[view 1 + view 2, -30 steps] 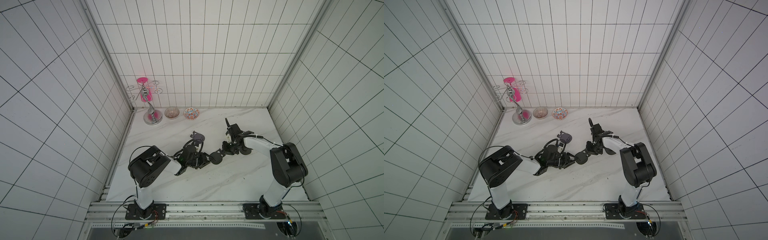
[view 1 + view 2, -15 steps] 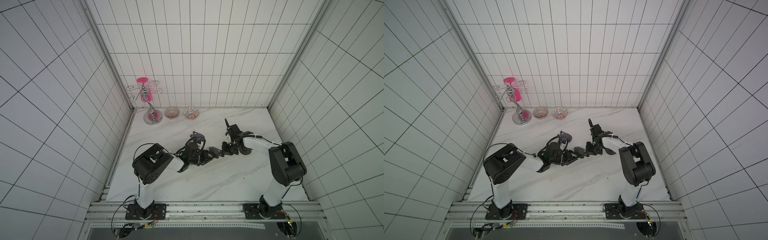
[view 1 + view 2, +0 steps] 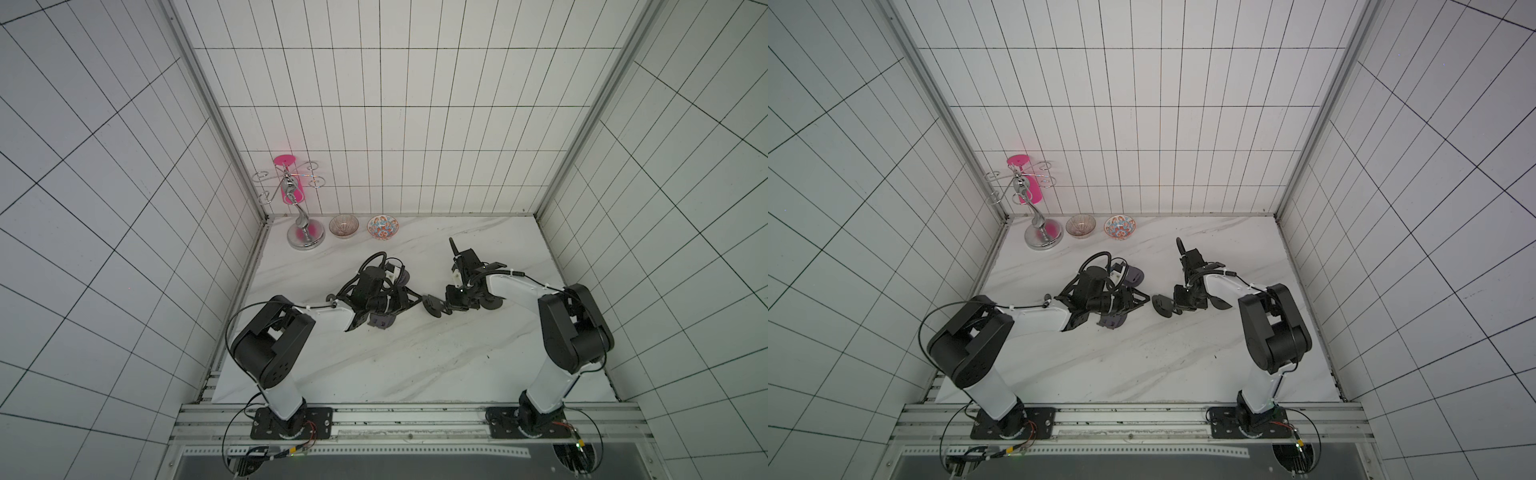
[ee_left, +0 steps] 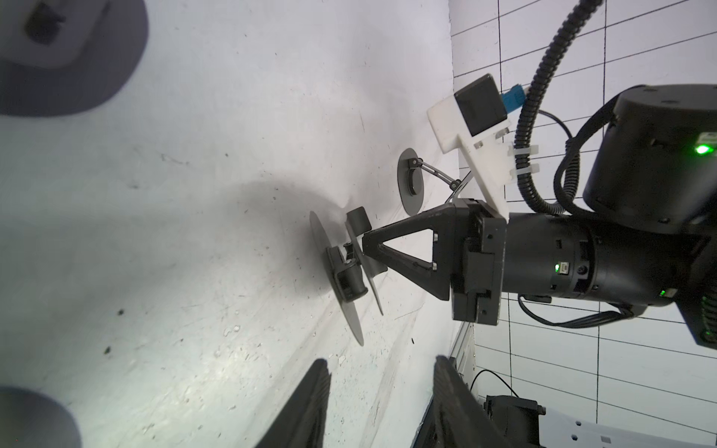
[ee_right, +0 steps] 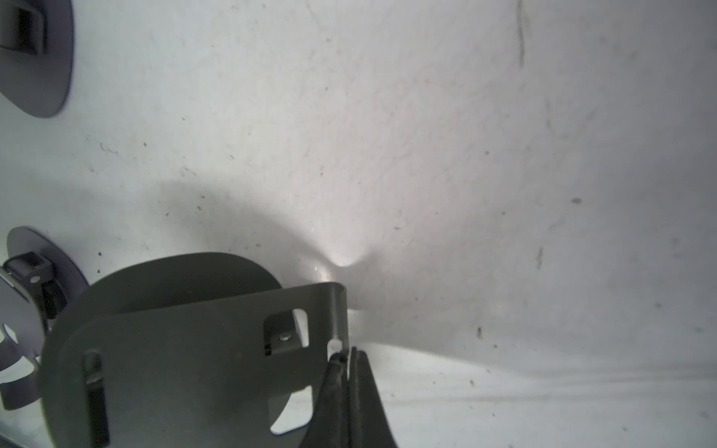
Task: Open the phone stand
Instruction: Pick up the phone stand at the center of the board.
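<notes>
Worktop (image 3: 374, 365): white marble, with everything in play near its middle
Right arm (image 3: 515, 286): the nearer one; it meets the phone stand (image 3: 433, 306) from the robot's right
Left arm (image 3: 328, 318): stretched toward the same spot, ending just short of it
Grey stands (image 3: 1136, 275): two more lie beside the left arm, apart from the black one and no part of this step
Phone stand: small and black, held up off the worktop by the right gripper, between the tips of the two arms; judged barely opened, with most of the swing left to do
Base (image 5: 174, 275): round disc tilted, clear of the worktop, its edge turned toward the left arm
Top plate (image 5: 186, 349): lies over the base, raised only a little off it; its bent lip (image 5: 336, 310) is at the end nearest the right arm
Left fingers (image 3: 412, 300): apart with nothing between them, seemingly turned so one sits closer to the worktop than the other; the stand lies straight ahead, just beyond the tips
Right fingers (image 5: 348, 362): closed tight, tips at the bent lip, the thin metal pinched between them
What the move turns on: the base faces the left fingers and the lip faces the right fingers, so the likely split is that the left steadies the base while the right lifts the top plate away from it — a loose hold at the lip could let the plate drop back
</notes>
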`<state>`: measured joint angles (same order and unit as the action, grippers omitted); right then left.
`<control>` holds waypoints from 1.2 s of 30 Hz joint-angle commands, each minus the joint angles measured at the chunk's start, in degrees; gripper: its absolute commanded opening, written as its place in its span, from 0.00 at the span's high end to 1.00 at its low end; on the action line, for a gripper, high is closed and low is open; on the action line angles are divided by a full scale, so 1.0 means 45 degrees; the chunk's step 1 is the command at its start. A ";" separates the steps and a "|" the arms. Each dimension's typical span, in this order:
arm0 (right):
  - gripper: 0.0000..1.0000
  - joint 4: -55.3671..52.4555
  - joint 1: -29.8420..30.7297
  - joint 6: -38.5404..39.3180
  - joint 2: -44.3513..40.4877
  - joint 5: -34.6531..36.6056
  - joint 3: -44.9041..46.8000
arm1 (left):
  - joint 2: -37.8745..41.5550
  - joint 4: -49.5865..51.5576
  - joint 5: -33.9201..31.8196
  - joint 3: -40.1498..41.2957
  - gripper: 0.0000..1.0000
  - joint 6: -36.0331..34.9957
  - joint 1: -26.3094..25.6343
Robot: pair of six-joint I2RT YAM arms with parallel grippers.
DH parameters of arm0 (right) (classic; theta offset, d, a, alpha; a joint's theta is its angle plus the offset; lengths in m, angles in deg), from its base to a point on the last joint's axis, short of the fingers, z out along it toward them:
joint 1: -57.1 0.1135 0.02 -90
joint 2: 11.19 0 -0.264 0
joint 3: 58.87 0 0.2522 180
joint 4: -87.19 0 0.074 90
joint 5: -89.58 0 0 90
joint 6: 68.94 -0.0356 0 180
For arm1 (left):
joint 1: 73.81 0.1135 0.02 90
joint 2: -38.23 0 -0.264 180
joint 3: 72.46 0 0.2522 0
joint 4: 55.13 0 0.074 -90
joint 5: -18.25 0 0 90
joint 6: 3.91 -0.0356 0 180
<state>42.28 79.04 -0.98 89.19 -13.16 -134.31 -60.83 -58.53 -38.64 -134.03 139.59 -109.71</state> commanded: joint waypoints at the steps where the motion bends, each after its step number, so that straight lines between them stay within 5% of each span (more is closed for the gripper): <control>1: 1.00 -0.0806 0.0255 0.0279 -0.0460 0.1168 -0.0204 | -0.0754 0.0762 0.0557 -0.1253 0.55 -0.0687 0.0039; 9: 1.00 -0.0857 0.0858 0.0199 -0.1017 0.2832 -0.0096 | -0.0829 0.1978 0.0801 -0.1983 0.56 -0.1187 0.0158; 24: 1.00 -0.0723 0.1410 -0.0102 -0.0905 0.3435 -0.0075 | -0.2397 -0.1166 0.1862 -0.1073 0.57 0.0222 -0.0069; 36: 1.00 -0.0908 0.1538 -0.0102 -0.0850 0.3947 -0.0163 | -0.1677 0.0362 0.1463 -0.1419 0.58 -0.0652 -0.0162</control>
<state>39.67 85.02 -0.83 86.04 2.95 -134.28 -69.60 -57.00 -32.24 -139.58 137.47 -109.93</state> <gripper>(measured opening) 0.043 0.422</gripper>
